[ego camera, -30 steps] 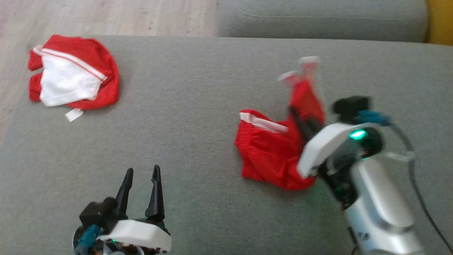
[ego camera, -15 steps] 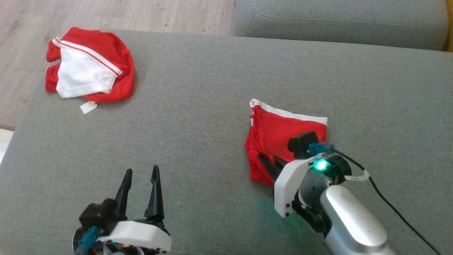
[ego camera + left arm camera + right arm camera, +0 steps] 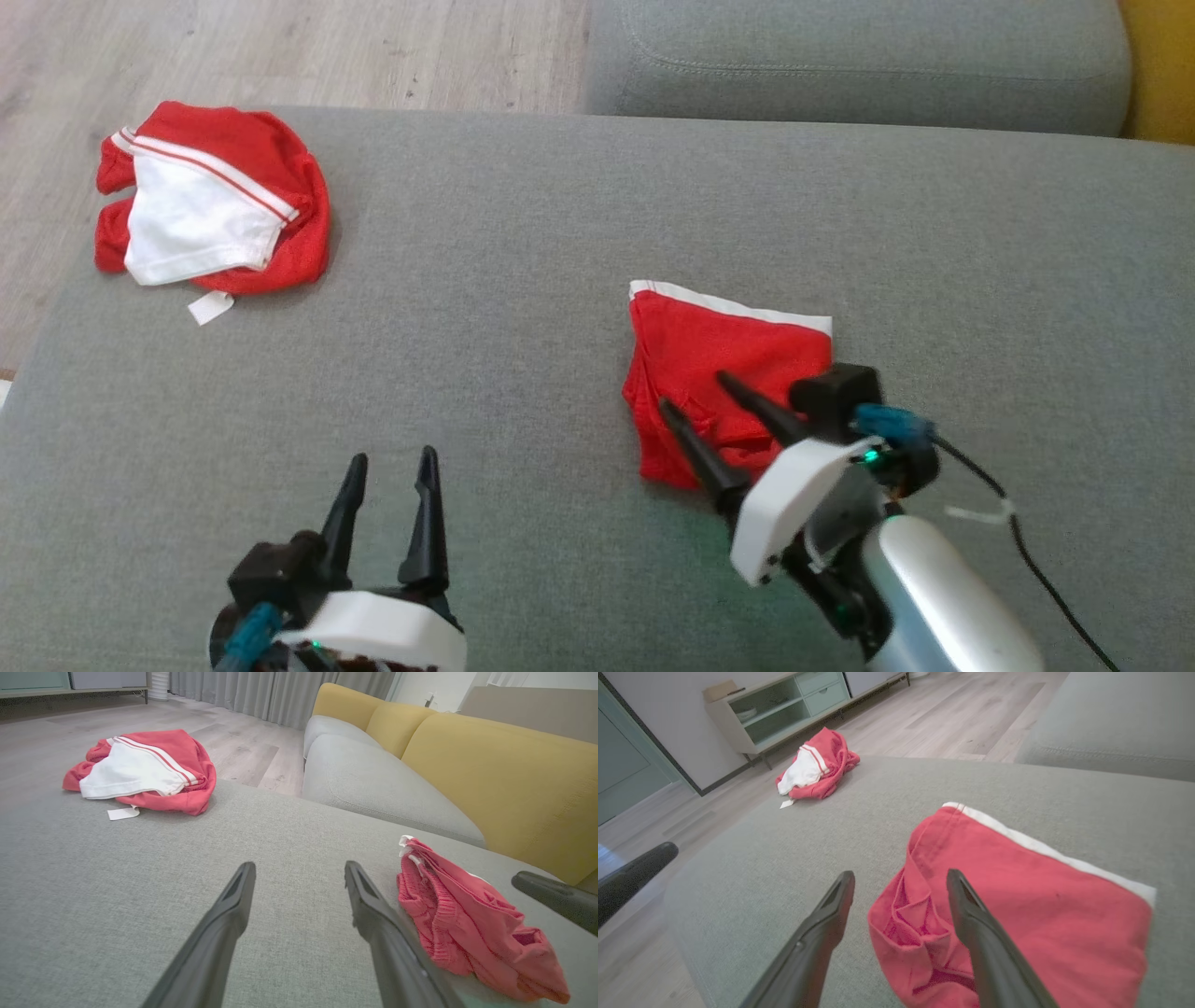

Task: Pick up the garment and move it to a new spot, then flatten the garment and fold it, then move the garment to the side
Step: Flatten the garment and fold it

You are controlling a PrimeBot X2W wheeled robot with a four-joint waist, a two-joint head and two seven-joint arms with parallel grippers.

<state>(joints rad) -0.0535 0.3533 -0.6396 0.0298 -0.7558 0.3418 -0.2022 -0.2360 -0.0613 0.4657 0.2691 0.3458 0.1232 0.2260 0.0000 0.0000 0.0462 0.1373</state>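
Garment – red shorts (image 3: 738, 345) with a white band – lies folded on the grey sofa seat (image 3: 523, 280), right of centre. The white band runs along the far edge. The near-left corner is bunched into loose creases, as the right wrist view shows (image 3: 1017, 896).

Right gripper (image 3: 694, 389): positioned over the near part of the shorts, jaws spread wide and gripping nothing. In the right wrist view (image 3: 900, 873) one finger overlies the red fabric and the other overlies bare upholstery just beside the bunched corner. Contact with the cloth cannot be determined.

Left gripper (image 3: 394, 455): near left, above bare seat and well apart from the shorts, jaws open and empty – confirmed in the left wrist view (image 3: 299, 864).

A second red-and-white garment (image 3: 215, 201) lies crumpled at the far left corner of the seat, a white tag just beside it. The wooden floor (image 3: 280, 47) lies beyond.
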